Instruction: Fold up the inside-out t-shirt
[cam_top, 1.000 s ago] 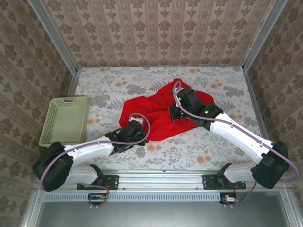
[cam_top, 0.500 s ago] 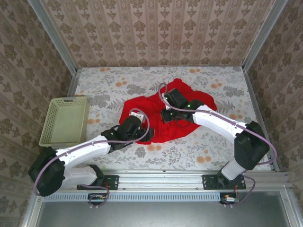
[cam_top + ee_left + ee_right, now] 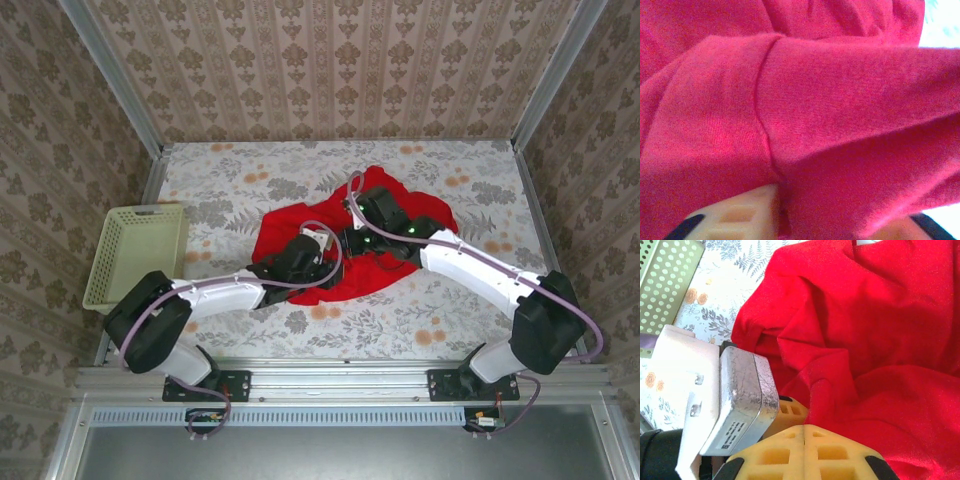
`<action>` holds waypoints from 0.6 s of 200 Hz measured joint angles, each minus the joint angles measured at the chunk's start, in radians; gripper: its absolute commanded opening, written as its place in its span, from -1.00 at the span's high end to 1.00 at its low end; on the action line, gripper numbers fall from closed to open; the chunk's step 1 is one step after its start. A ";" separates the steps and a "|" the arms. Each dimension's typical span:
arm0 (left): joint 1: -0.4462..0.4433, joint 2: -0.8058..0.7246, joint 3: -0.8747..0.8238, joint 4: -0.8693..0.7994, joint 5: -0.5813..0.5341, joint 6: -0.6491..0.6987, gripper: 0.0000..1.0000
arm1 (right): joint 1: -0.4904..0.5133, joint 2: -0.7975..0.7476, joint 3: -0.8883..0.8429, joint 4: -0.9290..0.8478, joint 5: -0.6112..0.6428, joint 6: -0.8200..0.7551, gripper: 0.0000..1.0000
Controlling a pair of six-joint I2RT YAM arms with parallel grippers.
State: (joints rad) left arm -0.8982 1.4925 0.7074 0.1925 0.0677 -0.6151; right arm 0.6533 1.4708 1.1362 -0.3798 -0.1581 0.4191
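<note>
Basket (image 3: 135, 255) at far left of the bench (image 3: 230, 185), well apart from the work.

Left tool (image 3: 318, 250) is on the near-left part of the inside-out t-shirt (image 3: 278, 235). Cloth drapes over its fingers in the wrist view, so I cannot tell whether it is spread or pinching.

Shirt lies crumpled mid-bench, bunched between both tools. Judged light, limp and non-slippery. It will sag and fold on itself, so take it at a seam or hem.

Right tool (image 3: 805, 440) is pressed together. A pucker of red runs to its tips, so it appears to pinch a fold.
</note>
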 measured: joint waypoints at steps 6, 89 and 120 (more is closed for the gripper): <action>0.000 -0.002 -0.001 0.007 0.000 -0.003 0.72 | -0.003 0.000 -0.002 0.000 0.001 0.001 1.00; 0.017 -0.085 -0.130 0.167 0.041 -0.037 1.00 | 0.020 -0.079 -0.201 0.063 0.123 -0.043 0.16; 0.029 -0.085 -0.139 0.198 0.068 -0.050 1.00 | 0.068 -0.115 -0.268 0.082 0.132 -0.048 0.18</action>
State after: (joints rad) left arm -0.8688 1.4071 0.5686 0.3901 0.1360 -0.6655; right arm 0.7216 1.3560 0.8684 -0.2981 -0.0257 0.3706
